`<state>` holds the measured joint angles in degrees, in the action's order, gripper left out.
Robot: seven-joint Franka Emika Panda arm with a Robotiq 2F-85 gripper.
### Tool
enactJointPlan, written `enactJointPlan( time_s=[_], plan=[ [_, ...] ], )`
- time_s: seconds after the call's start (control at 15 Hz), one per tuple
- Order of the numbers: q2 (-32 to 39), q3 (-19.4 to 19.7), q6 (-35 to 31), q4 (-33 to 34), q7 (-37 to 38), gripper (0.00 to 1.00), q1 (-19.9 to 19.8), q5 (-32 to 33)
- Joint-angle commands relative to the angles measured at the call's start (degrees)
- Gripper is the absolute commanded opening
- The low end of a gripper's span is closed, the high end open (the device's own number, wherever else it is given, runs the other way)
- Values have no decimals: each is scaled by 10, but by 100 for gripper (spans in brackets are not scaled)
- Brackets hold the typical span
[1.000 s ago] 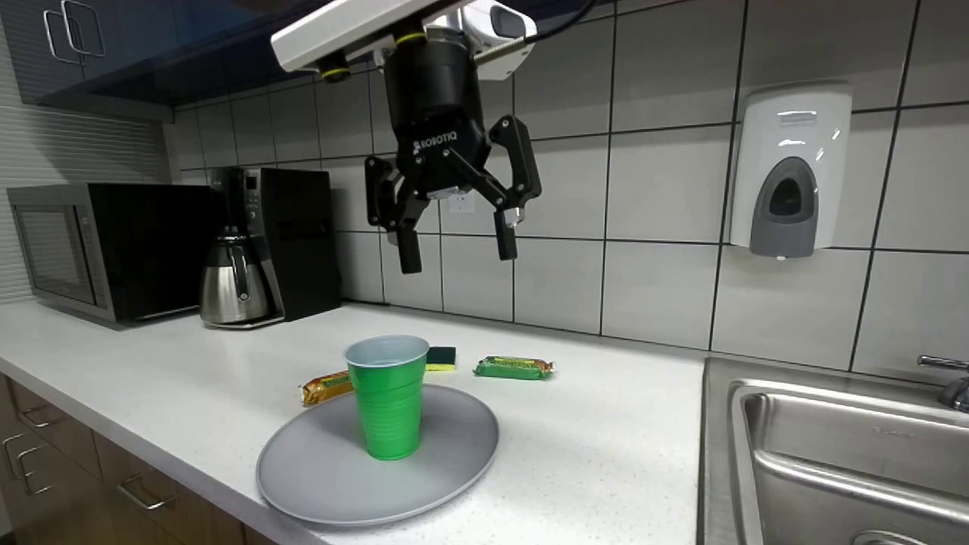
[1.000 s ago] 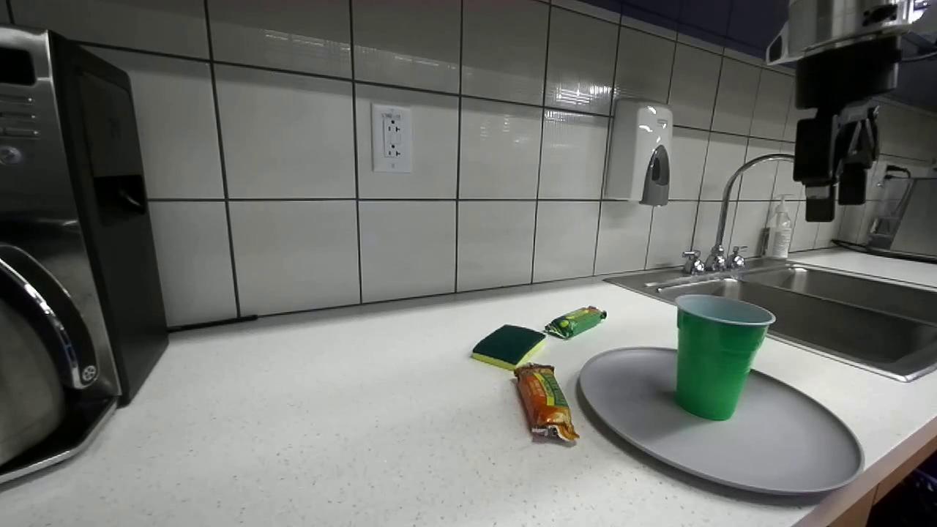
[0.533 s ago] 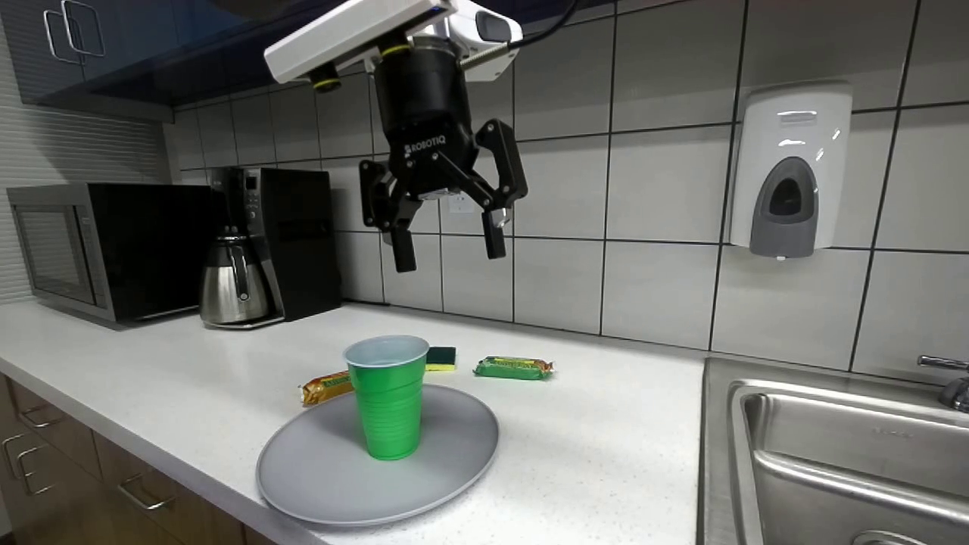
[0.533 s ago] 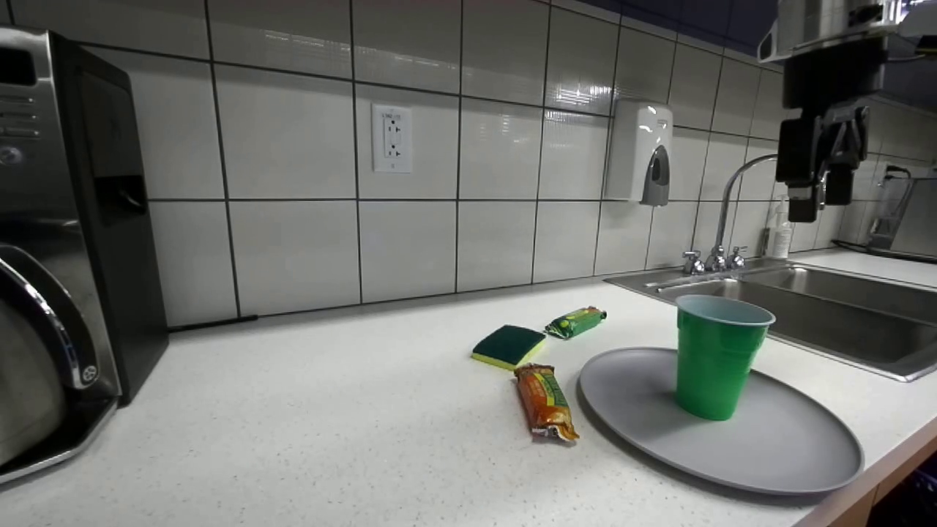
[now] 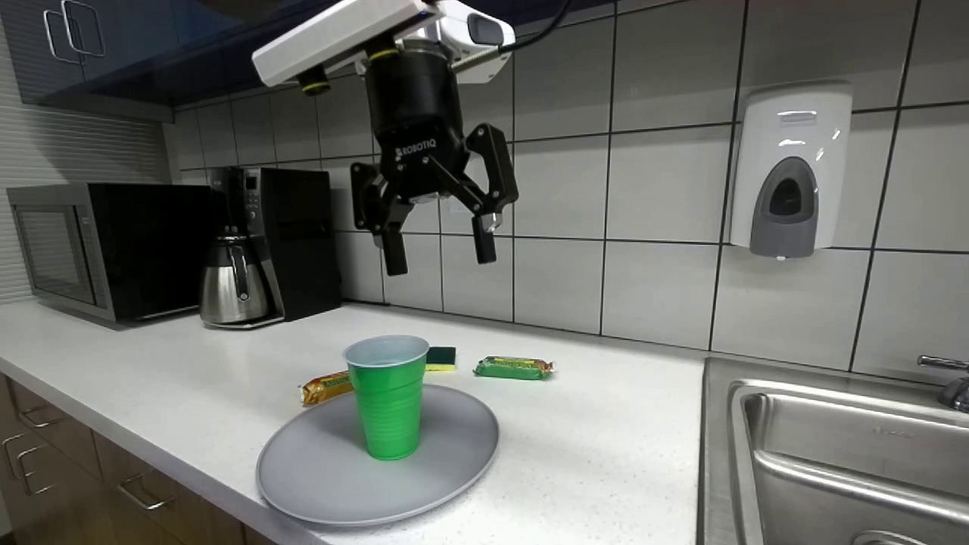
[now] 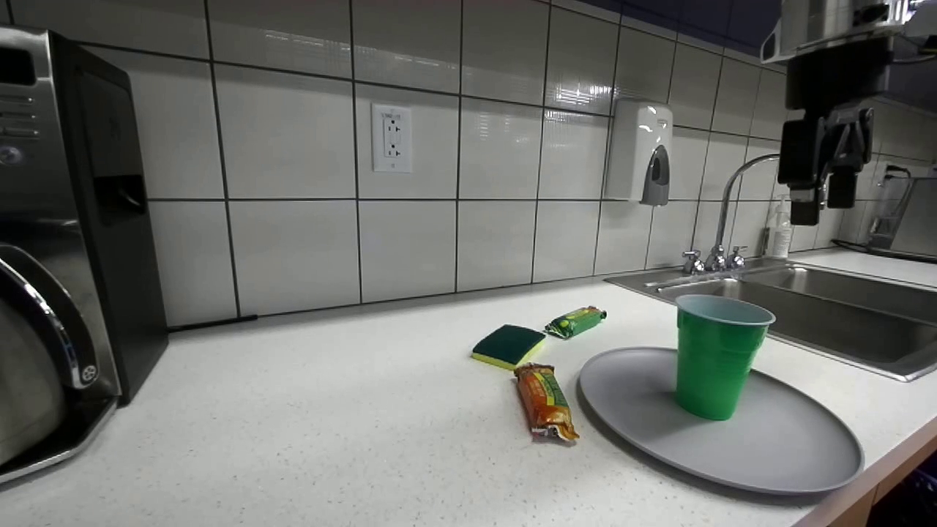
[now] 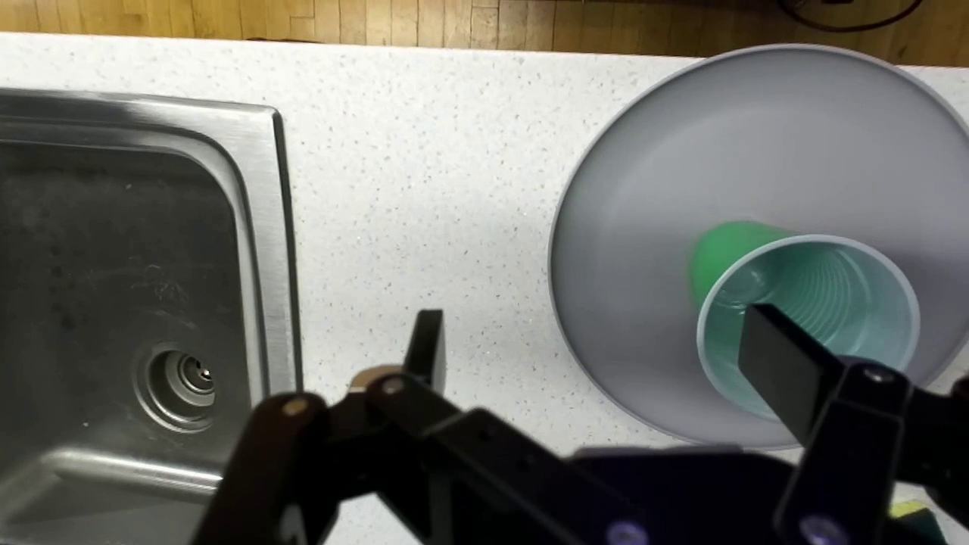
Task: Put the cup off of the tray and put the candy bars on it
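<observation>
- The gripper (image 5: 440, 261) sits slightly further left in both exterior views than a second ago, the arm (image 5: 458, 19) with it.
- Its jaws stand wide apart, as before, higher than the cup (image 5: 391, 412) and clear of it.
- In the wrist view one jaw hides part of the cup's mouth.
- The cup has not moved: upright on the tray (image 5: 303, 477).
- The tray keeps its spot on the counter (image 5: 606, 439).
- The gold bar (image 6: 545, 402) is unmoved, on the counter just beside the tray.
- The green bar (image 6: 576, 322) is unmoved too, on the counter.
- The sponge (image 6: 509, 345) lies where it did, between the bars.
</observation>
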<state>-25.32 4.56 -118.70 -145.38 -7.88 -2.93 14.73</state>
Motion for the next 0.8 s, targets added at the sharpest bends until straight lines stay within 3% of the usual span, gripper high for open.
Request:
enactJointPlan(
  time_s=[0.0, 0.4, 0.47, 0.73],
  plan=[
    [-40, -10, 2, -29, 13, 100, 1, -9],
    [-64, -6, 1, -49, 8, 100, 3, -22],
    [-37, -5, 1, -31, 0, 100, -2, -10],
    [-41, -5, 1, -35, 0, 100, -1, -17]
  ],
)
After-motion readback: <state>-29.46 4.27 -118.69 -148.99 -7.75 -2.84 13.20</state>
